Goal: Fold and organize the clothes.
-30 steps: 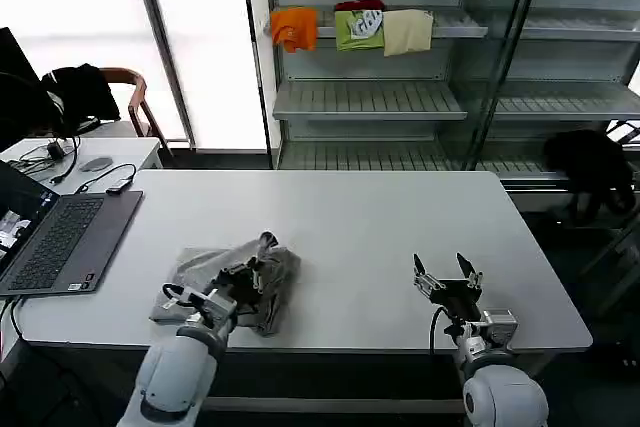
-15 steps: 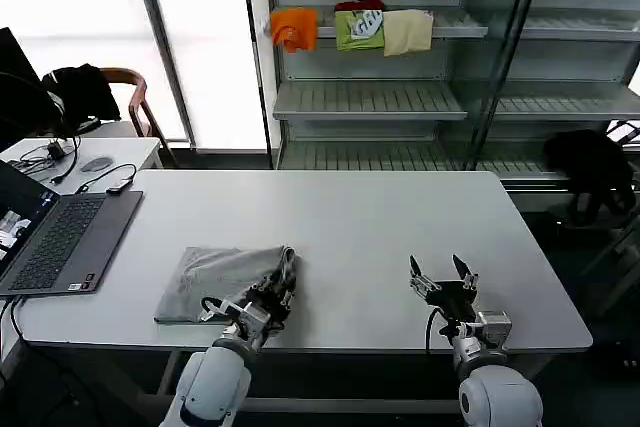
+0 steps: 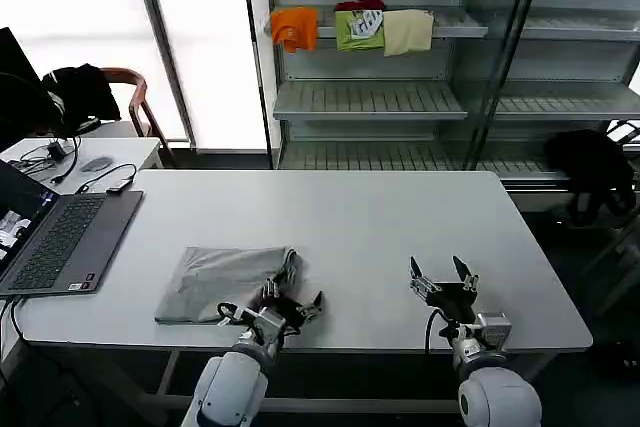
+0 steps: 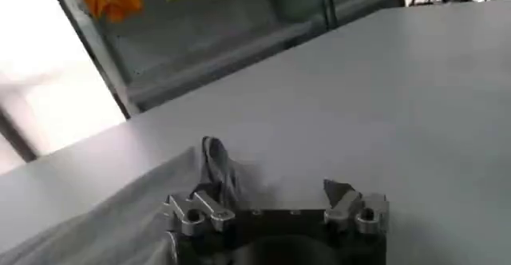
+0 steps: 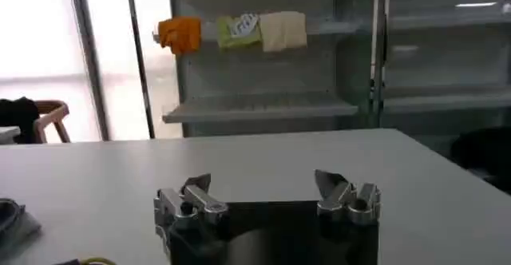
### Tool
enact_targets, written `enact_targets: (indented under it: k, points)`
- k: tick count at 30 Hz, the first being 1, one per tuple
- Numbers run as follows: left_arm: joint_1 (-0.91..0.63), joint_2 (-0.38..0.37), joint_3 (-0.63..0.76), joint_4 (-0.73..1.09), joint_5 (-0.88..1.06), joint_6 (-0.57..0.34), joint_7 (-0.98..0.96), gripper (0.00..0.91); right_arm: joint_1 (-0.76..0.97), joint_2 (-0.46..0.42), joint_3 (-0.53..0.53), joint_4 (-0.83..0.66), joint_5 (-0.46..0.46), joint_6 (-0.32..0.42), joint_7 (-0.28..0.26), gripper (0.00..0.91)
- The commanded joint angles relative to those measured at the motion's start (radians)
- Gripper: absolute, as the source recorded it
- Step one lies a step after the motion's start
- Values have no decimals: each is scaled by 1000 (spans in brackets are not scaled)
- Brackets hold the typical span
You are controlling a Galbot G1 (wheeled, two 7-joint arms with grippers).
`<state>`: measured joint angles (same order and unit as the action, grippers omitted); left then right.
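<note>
A light grey shirt (image 3: 222, 282) lies folded flat on the white surface (image 3: 380, 217), at about 7 o'clock in the head view, with its bunched edge turned toward 3 o'clock and a laptop (image 3: 55, 242) well apart from it at 9 o'clock. The left end effector (image 3: 292, 308) sits at the near edge of the surface, just beside the shirt's near corner at 4 o'clock of it, its fingers spread wide and released, gripping nothing. From the left wrist camera the left end effector (image 4: 275, 204) shows the same spread, one finger close over the shirt (image 4: 120, 211) where a fold of cloth stands up, the other over bare surface. The right end effector (image 3: 442, 281) rests at about 5 o'clock near the surface's front edge, well apart from the shirt, fingers likewise released and empty; the right wrist camera shows the right end effector (image 5: 267, 197) parted over bare surface. Orange, green and cream garments (image 3: 352, 29) lie on a shelf at 12 o'clock
</note>
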<state>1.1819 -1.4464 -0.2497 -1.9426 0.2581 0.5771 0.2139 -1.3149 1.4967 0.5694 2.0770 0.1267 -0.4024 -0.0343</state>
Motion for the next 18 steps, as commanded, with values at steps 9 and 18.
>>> enact_targets:
  k: [9, 18]
  points:
    - [-62, 181, -558, -175, -708, 1, 17, 907, 9, 3, -8, -6, -3, 1, 1, 907]
    - [-23, 218, -624, 61, -581, 0, -16, 907, 24, 17, -19, -25, -22, -1, 3, 907]
